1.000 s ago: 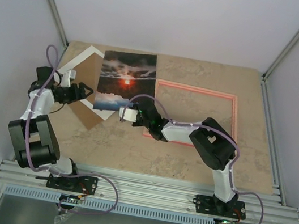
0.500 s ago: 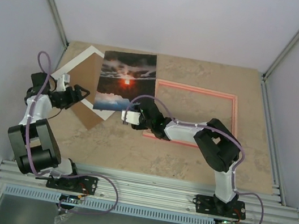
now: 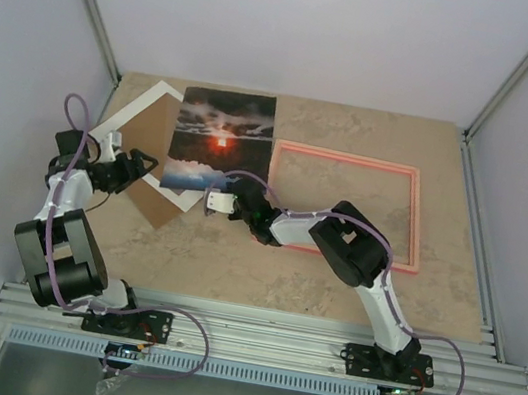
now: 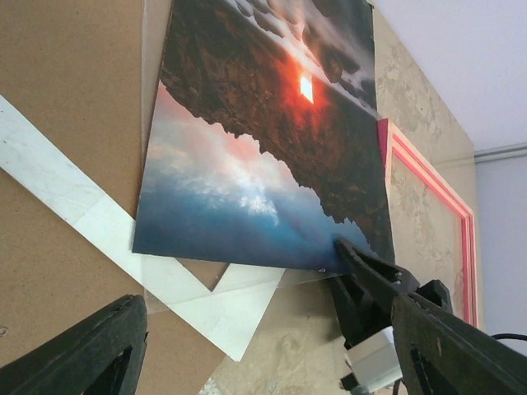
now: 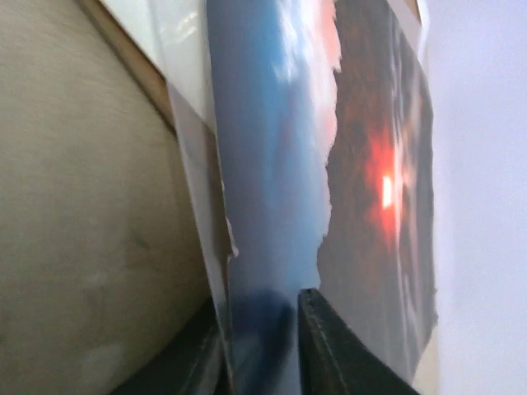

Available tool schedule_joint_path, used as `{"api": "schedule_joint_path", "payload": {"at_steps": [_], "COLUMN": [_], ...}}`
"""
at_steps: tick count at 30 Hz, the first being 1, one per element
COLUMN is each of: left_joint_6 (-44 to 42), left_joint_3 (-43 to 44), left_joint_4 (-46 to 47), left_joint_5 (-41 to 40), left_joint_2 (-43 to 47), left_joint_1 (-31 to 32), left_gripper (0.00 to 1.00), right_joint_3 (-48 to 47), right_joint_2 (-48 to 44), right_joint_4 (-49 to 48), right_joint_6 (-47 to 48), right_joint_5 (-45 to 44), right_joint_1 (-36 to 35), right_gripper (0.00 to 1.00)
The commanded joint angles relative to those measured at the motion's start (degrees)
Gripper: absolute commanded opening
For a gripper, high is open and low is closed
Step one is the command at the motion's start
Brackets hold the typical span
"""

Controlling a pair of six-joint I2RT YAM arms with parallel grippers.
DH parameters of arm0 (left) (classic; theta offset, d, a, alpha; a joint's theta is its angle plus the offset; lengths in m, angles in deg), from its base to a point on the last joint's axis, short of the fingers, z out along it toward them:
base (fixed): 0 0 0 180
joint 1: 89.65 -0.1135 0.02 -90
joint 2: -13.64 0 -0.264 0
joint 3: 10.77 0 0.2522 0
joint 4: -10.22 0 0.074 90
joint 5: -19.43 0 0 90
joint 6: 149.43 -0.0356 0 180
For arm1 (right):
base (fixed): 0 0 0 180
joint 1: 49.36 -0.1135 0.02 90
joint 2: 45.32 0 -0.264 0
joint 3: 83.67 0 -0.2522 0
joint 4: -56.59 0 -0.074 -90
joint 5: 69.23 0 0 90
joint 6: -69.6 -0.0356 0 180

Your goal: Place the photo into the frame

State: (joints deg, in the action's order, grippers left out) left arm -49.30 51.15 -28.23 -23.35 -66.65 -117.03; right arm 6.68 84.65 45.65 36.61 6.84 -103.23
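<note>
Right gripper (image 3: 213, 199) straddles the near edge of the photo (image 3: 221, 140), one finger above and one below; whether it actually pinches cannot be told. Left gripper (image 3: 135, 168) hangs agape and empty off to its left, over the mat (image 3: 142, 108). Just ahead, the photo overlaps the mat, with the frame (image 3: 352, 157) to the right. The print looks light, glossy and bendy, so pinch the margin firmly or it may flop and slip.

Glossy red-orange sunset photo (image 3: 221, 140), face-up, just left of the flat, thin pink frame (image 3: 352, 156)
</note>
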Motion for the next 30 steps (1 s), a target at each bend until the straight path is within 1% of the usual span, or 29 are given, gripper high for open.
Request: {"api": "schedule_joint_path", "payload": {"at_steps": [1,2,3,10,15,21,25,30], "left_joint_6": [2.2,2.8,3.5,5.9,7.9,10.7,11.3,12.5], "left_joint_3": [-1.4,-1.8,-2.3,-1.7,-2.5,-4.0,-5.6,-7.2], "left_joint_4": [2.5,3.0,3.5,5.0,6.3,9.3,10.3,11.4], "left_joint_5": [0.3,0.5,0.4,1.1,3.0,7.4,8.2,6.7], "left_joint_2": [-0.3,-0.3,-0.3,-2.4,-3.4,-3.8,-3.4,-3.2], "left_joint_1": [-0.1,-0.1,-0.2,-1.0,-1.1,-1.1,-1.2,-1.2], "left_gripper": [0.83,0.84,0.84,0.84,0.82,0.75,0.64,0.54], "right_joint_3": [-0.2,-0.4,-0.6,-0.9,-1.6,-2.0,-2.3,-3.2], "right_joint_2": [4.6,4.3,3.5,-2.9,-5.0,-4.9,-4.7,-4.0], "right_joint_4": [1.3,1.3,1.5,4.3,5.0,6.0,6.4,6.7], "right_joint_6": [0.5,-0.1,-0.9,-9.7,-12.7,-12.9,-13.6,-14.4], "right_joint_5": [-4.0,-3.7,-3.1,2.7,3.4,3.3,3.0,2.1], "right_joint_1": [-0.2,-0.3,-0.4,-0.7,-0.8,-1.9,-2.9,-3.4], "right_gripper": [0.08,0.02,0.01,0.01,0.0,0.0,0.01,0.0]}}
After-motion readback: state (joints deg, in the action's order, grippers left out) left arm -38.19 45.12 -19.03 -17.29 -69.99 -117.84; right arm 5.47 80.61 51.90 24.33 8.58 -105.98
